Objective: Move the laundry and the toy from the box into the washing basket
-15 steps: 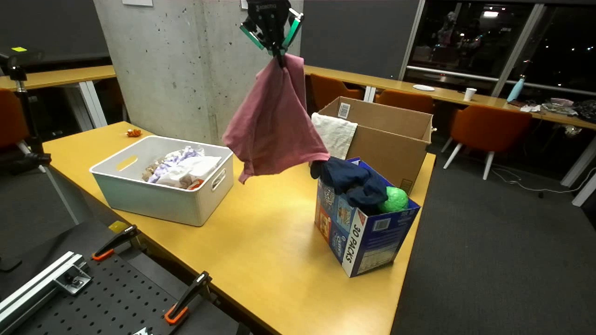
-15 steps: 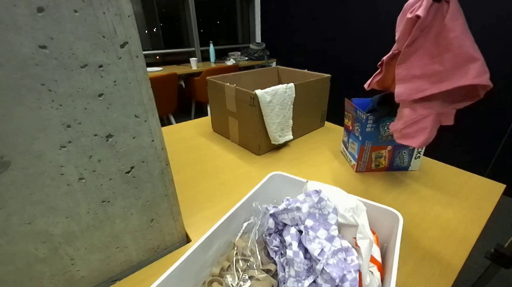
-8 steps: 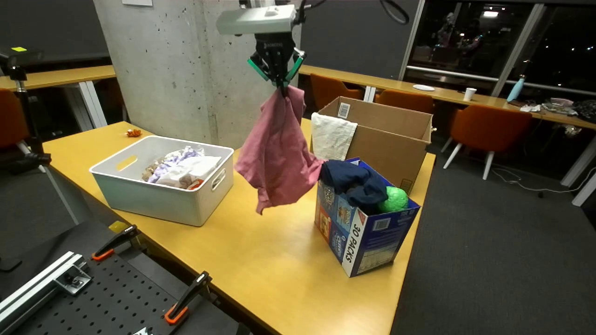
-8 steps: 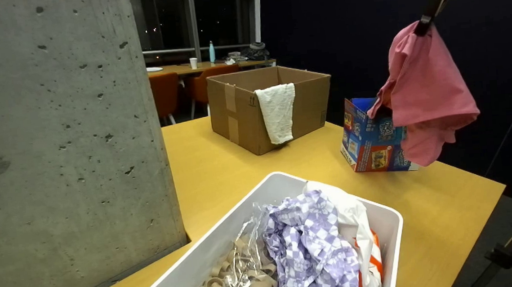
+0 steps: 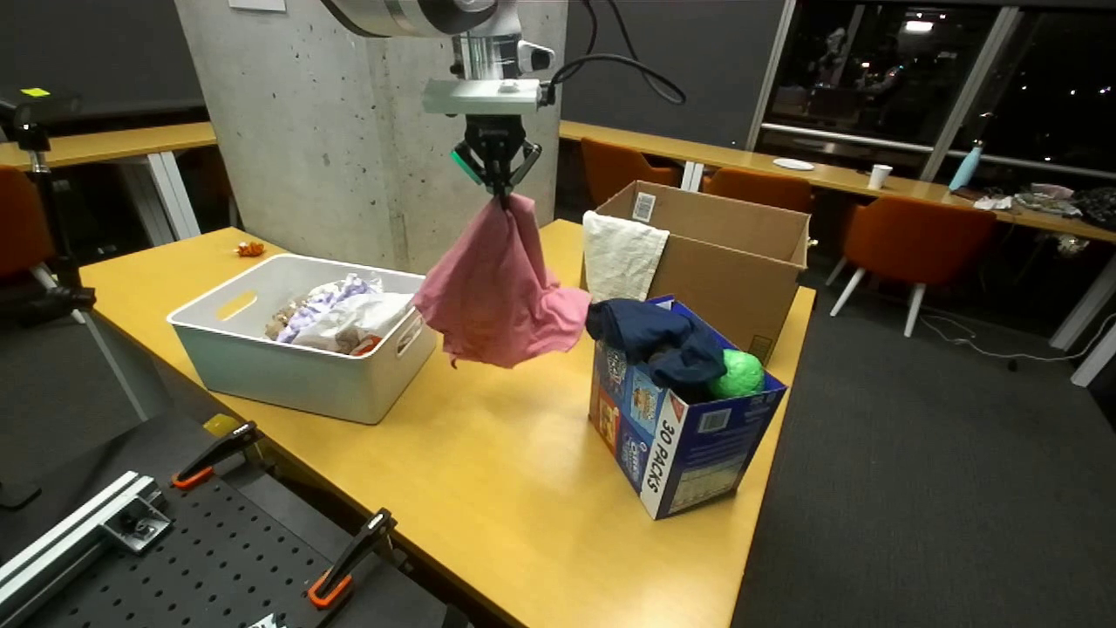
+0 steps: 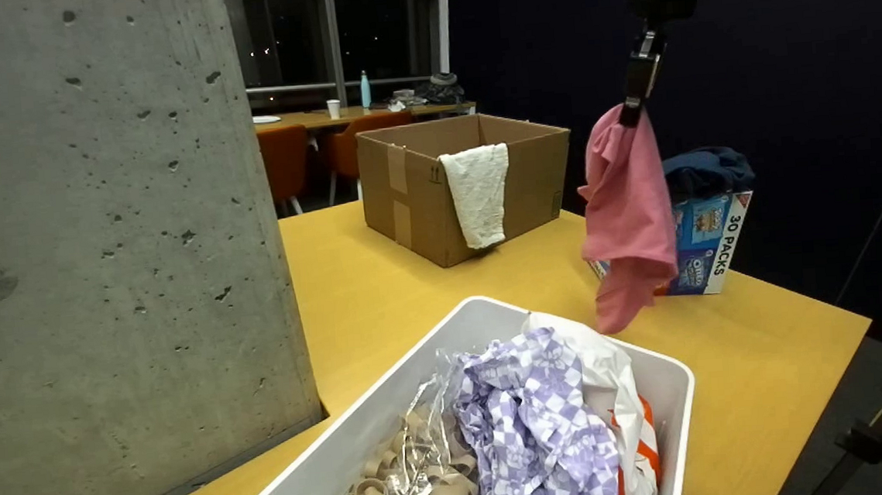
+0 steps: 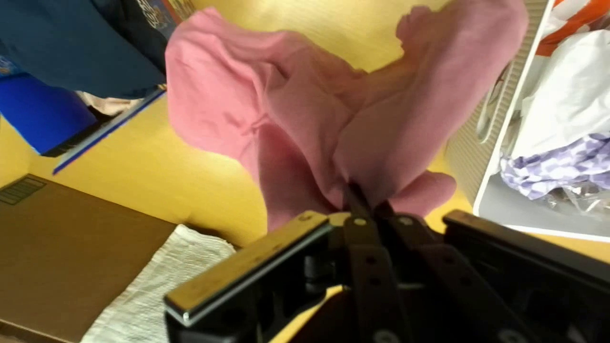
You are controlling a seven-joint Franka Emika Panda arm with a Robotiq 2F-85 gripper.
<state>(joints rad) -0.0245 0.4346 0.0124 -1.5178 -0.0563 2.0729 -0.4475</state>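
One pink cloth (image 5: 501, 301) lifted, delivery outstanding

The gripper (image 5: 500, 199) is closed, its jaws pinched together on a gathered fold at the top of the pink cloth. In an exterior view the cloth hangs near mid-frame, apparently clear of the worktop (image 5: 488, 488), between the basket (image 5: 288, 375) at left and the carton (image 5: 711, 462) right of centre. Its left edge overlaps the basket's right corner there; contact with the rim cannot be told.

Carton: upright. The navy cloth (image 5: 663, 340) lies bunched in its mouth and droops over the upper-left rim. A green ball (image 5: 741, 375), taken to be the toy, sits beside it at the right-hand corner.

Finding: the step in hand is judged to be carrying one laundry piece to the basket. At the right of the wrist view the basket's mouth lies beside the gripper, not beneath it. The next move calls for travel towards the basket, high enough to bring the low hem over the rim, then release above the white bag (image 6: 600, 360). Letting go early would likely leave the cloth draped on the edge.
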